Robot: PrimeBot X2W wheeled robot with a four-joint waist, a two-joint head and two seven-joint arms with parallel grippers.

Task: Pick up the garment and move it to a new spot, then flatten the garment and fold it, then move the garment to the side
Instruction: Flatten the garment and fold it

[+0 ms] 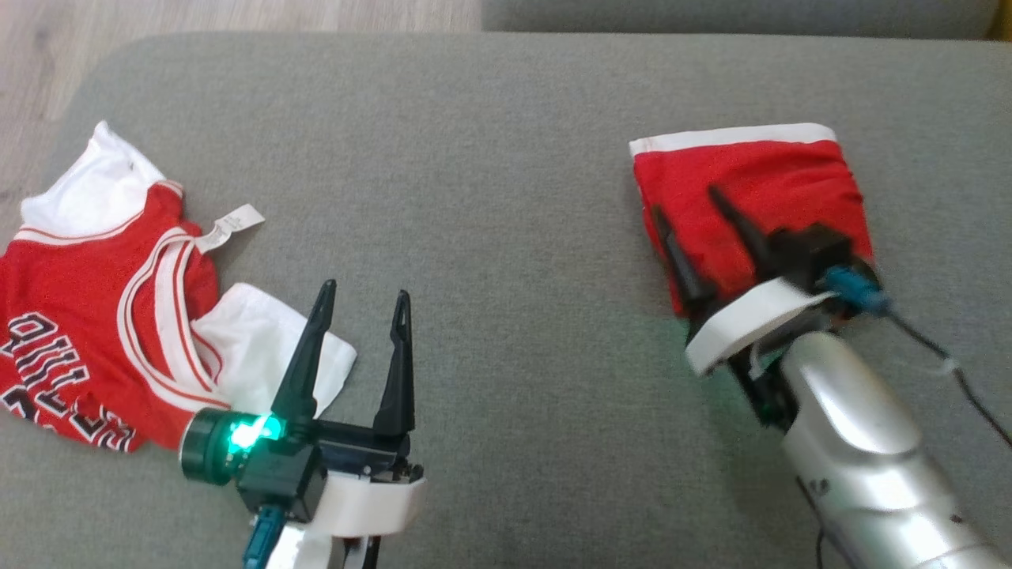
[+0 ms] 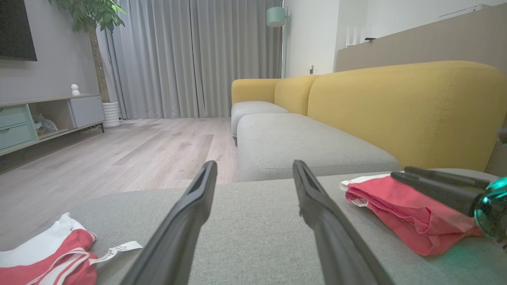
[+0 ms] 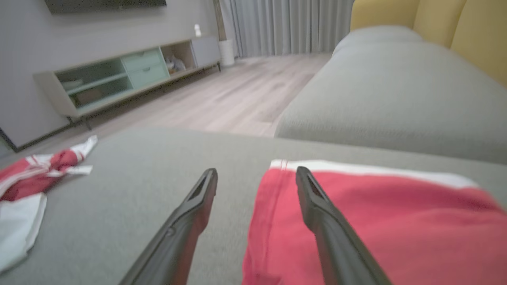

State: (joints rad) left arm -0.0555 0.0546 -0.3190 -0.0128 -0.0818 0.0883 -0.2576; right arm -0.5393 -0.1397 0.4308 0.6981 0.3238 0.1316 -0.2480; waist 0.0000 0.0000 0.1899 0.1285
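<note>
Head cam: folded red garment [image 1: 759,197], white band on far edge, lies on grey cushion [image 1: 506,142] at ~2 o'clock. R gripper [image 1: 685,200] sits over its 8 o'clock corner, fingers spread wide, nothing gripped. R wrist cam: one finger over red cloth, other over bare cushion; contact w/ cloth can't tell. L gripper [image 1: 365,296] at ~7 o'clock, fingers wide apart, empty. Crumpled red/white jersey [image 1: 79,316] at 9 o'clock, just beside L gripper, well apart from folded piece.
</note>
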